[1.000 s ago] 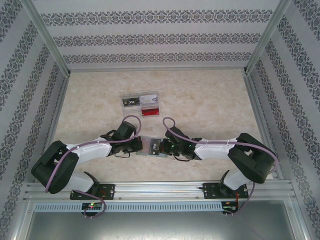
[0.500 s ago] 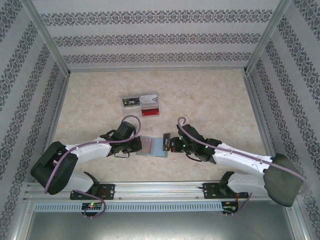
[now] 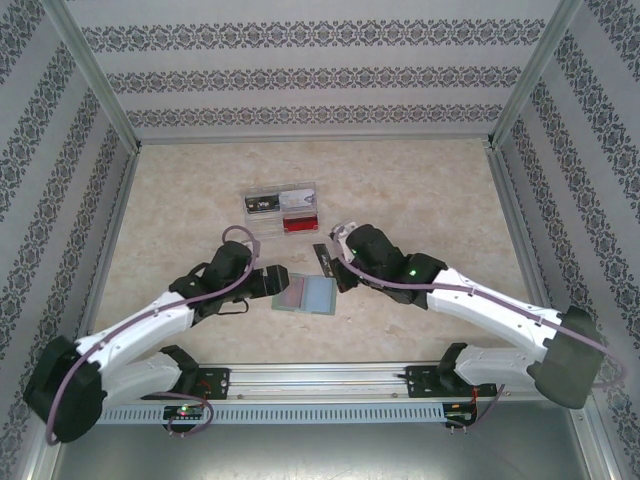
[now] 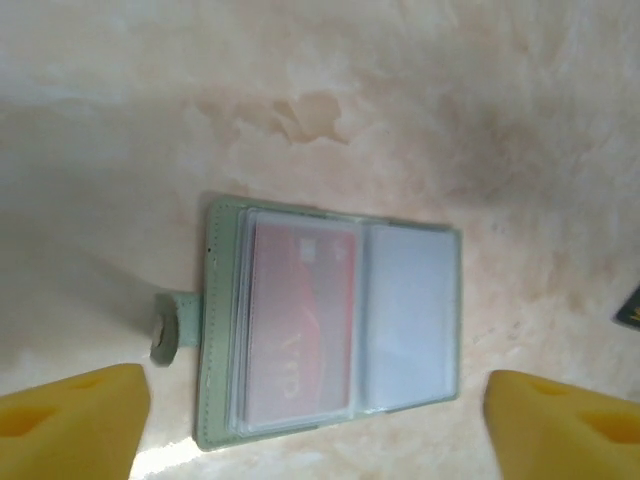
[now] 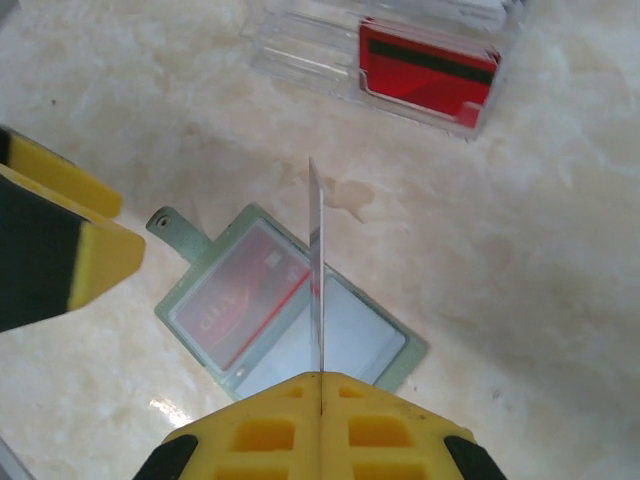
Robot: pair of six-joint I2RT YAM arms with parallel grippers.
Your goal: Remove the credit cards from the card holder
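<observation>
Pinching one card [image 5: 316,270] on edge, the right hand [image 5: 320,385] hung above the open holder [image 4: 410,315] lying flat on the counter [image 4: 420,120]; a red card [image 4: 300,320] sat inside. The left hand [image 3: 262,283] hovered spread just beside it.

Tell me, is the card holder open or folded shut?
Open: the card holder lies spread flat, both inner halves facing up, with a red card in one pocket.
</observation>
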